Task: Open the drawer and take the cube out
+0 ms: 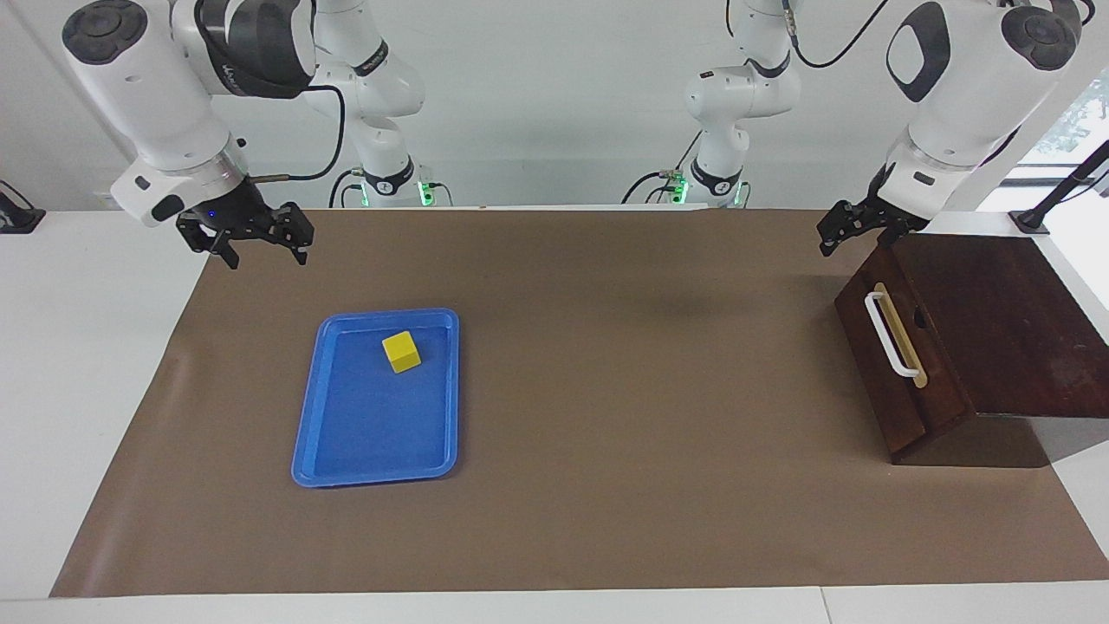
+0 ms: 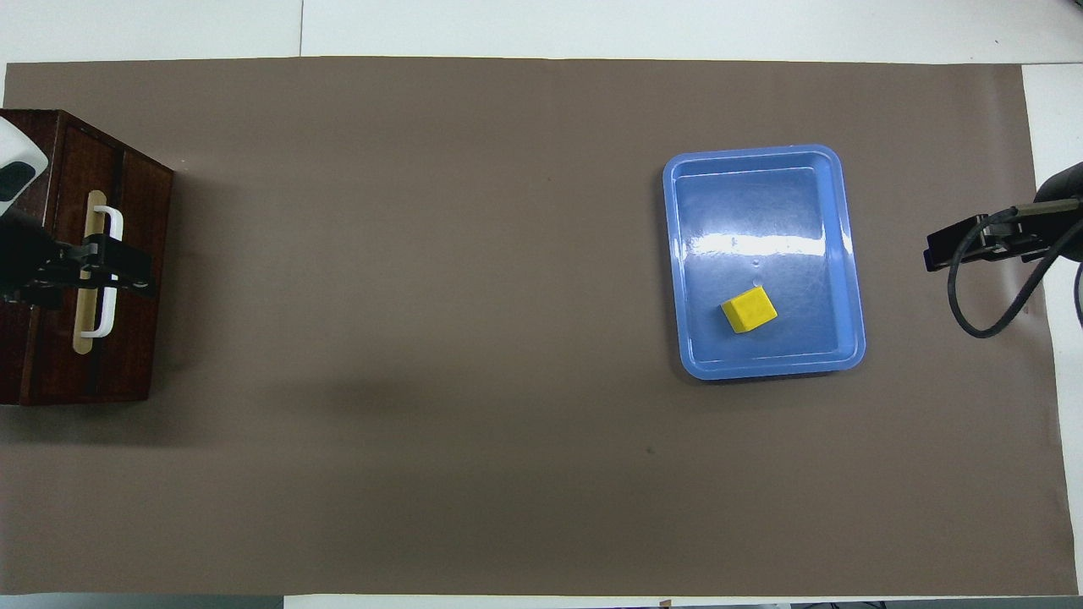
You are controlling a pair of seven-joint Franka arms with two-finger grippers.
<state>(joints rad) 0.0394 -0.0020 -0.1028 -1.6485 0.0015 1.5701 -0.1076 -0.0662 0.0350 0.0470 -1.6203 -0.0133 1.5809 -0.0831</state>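
Resting in blue tray [image 1: 303, 433]: yellow cube [image 1: 401, 352], at tray end nearer robots, toward right arm's end of table. Drawer [image 1: 892, 364] shut, dark front flush with cabinet [image 1: 996, 321], white bar handle [image 1: 891, 335] untouched, at left arm's end. Left gripper [image 1: 845, 232] raised by middle of cabinet's handle side, fingers spread, empty. Right gripper [image 1: 256, 238] raised over brown mat [image 1: 606, 485] edge, apart from tray, fingers spread, empty.
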